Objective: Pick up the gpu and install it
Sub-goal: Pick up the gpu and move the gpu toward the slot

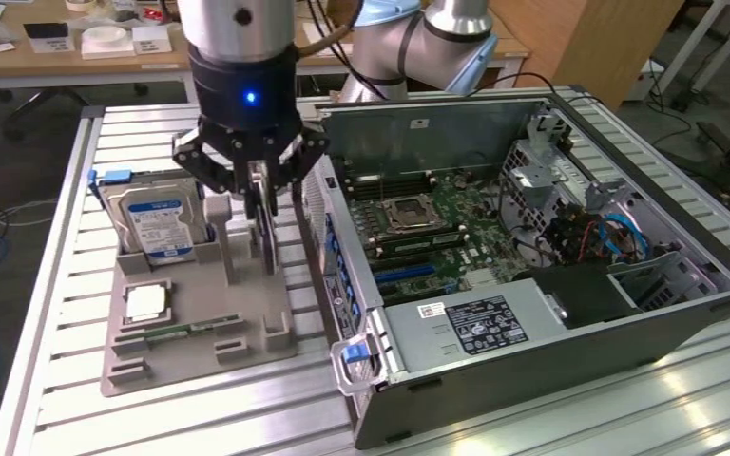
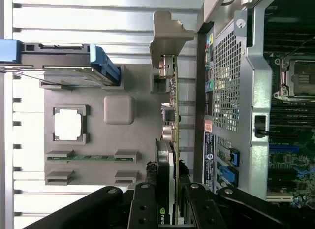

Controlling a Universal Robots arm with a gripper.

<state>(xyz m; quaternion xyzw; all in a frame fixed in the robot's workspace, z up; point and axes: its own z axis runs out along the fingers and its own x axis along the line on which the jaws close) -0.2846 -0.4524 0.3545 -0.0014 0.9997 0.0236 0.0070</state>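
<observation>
The gpu [image 1: 267, 242] hangs on edge from my gripper above the grey holder tray [image 1: 187, 366], just beside the open computer case [image 1: 669, 313]. My gripper [image 1: 259, 195] comes down from above, with one finger on each flat side of the card, shut on it. In the wrist view the gpu [image 2: 170, 115] runs edge-on away from my gripper [image 2: 167, 209]. Its silver end bracket [image 2: 167, 32] is at the far end and its black cooler lies between the fingers [image 2: 146, 204]. Its lower edge is clear of the tray.
The tray holds a silver hard drive with a blue label [image 1: 149, 223], a processor chip [image 1: 145, 302] and a green memory stick [image 1: 187, 330]. The case lies open on the exterior view's right, its motherboard [image 1: 429, 228] exposed. Its perforated rear wall [image 2: 224, 86] is close beside the card.
</observation>
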